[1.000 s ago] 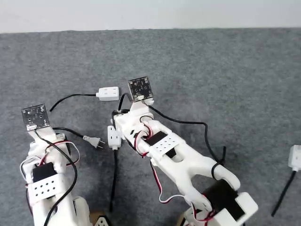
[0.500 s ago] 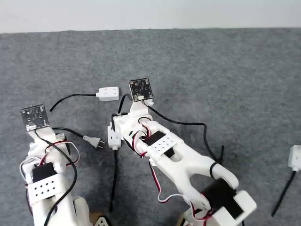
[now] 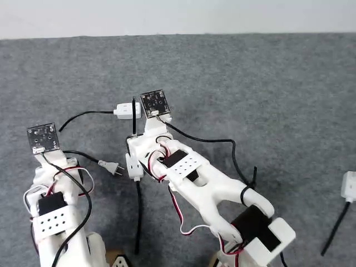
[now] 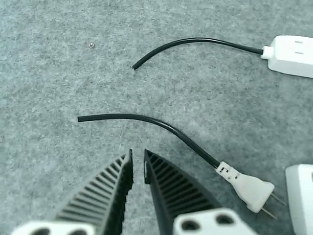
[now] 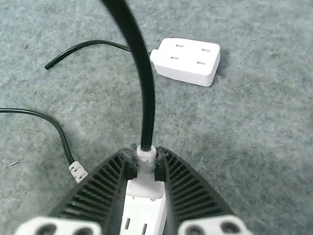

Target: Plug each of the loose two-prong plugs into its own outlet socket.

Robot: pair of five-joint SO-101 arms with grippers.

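My right gripper is shut on a white two-prong plug. Its black cable stands up from between the fingers. The plug rests against a white outlet block, and its prongs are hidden. In the high view this outlet block lies just left of the right gripper. A second loose plug lies on the carpet beside my left gripper, which is shut on nothing. Another white outlet lies farther back.
Grey carpet covers the table. A third white outlet with a black cable lies at the far right edge. Loose black cable ends trail over the carpet ahead of the left gripper. The back right area is open.
The right arm has swung a little to the left with the plug in its gripper. The plug's cable now stands upright, and the outlet block beside it has shifted slightly left. The left arm has kept still.
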